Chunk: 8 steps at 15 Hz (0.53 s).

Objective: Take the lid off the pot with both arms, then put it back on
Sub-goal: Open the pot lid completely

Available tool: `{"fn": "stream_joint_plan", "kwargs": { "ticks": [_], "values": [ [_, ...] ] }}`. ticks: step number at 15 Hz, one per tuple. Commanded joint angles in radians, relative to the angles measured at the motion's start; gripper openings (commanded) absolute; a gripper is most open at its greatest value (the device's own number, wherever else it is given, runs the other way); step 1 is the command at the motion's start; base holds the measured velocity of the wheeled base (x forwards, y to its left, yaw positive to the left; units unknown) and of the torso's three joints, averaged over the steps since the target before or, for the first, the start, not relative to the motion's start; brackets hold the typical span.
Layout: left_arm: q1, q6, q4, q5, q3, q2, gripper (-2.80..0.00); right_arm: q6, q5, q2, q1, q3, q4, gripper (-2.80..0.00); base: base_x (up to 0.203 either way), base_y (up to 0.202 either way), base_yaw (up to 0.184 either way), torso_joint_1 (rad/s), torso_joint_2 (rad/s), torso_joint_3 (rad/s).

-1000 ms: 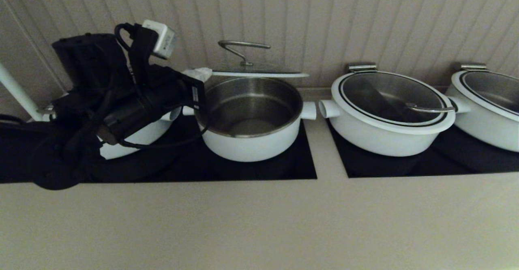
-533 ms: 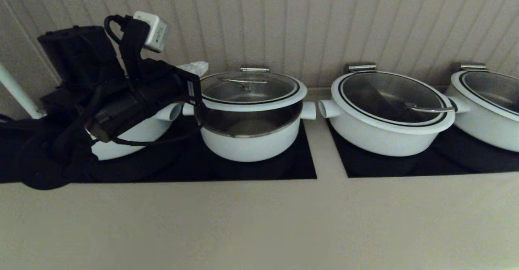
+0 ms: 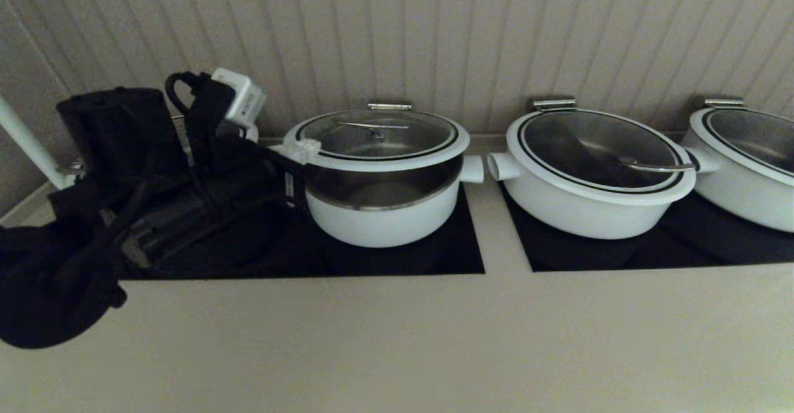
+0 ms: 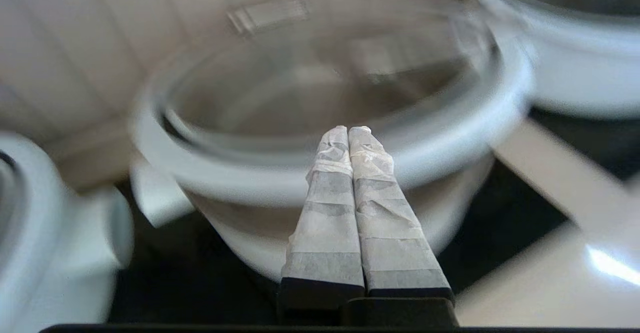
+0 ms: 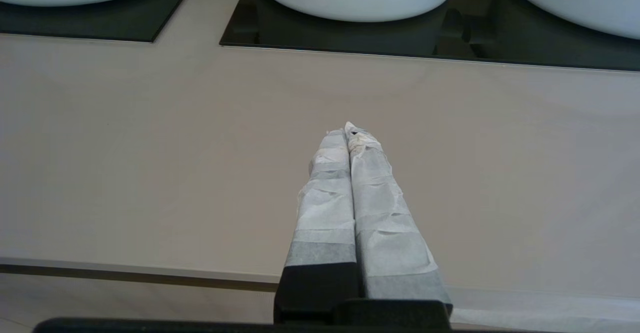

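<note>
Three white pots show in the head view: the deep pot (image 3: 384, 214) at 12 o'clock, a wider pot (image 3: 583, 205) at 2 o'clock, and another (image 3: 747, 177) at 3 o'clock. Three glass lids: the lid (image 3: 378, 137), a second (image 3: 598, 152), a third (image 3: 753, 137). Two black cooktop panels (image 3: 397, 258) (image 3: 651, 252). One black arm (image 3: 186, 177) at 9 o'clock.

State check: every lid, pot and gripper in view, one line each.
Round glass lid with white rim: partly open on its pot, tilted, front edge raised.
Deep white pot with steel inside: partly covered, on black cooktop.
Wider white pot: lid on.
Rightmost white pot: lid on.
Left gripper: shut, at lid rim.
Right gripper: shut, over beige counter.
</note>
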Motion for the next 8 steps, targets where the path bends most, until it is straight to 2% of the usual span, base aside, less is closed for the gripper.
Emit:
{"fn": "stream_joint_plan", "kwargs": {
  "ticks": [1, 5, 8],
  "values": [
    [-0.04, 0.0, -0.008, -0.002, 0.094, -0.029, -2.8, -0.002, 0.0, 0.0, 0.0, 0.0, 0.0, -2.8, 0.0, 0.0, 0.0, 0.0, 0.0, 0.0],
    [-0.098, -0.002, -0.009, 0.001, 0.122, -0.011, -2.8, 0.0, 0.0, 0.0, 0.0, 0.0, 0.0, -2.8, 0.0, 0.0, 0.0, 0.0, 0.0, 0.0],
    [-0.112, 0.003, -0.011, 0.003, 0.122, 0.026, -2.8, -0.001, 0.0, 0.0, 0.0, 0.0, 0.0, -2.8, 0.0, 0.0, 0.0, 0.0, 0.0, 0.0]
  ]
}}
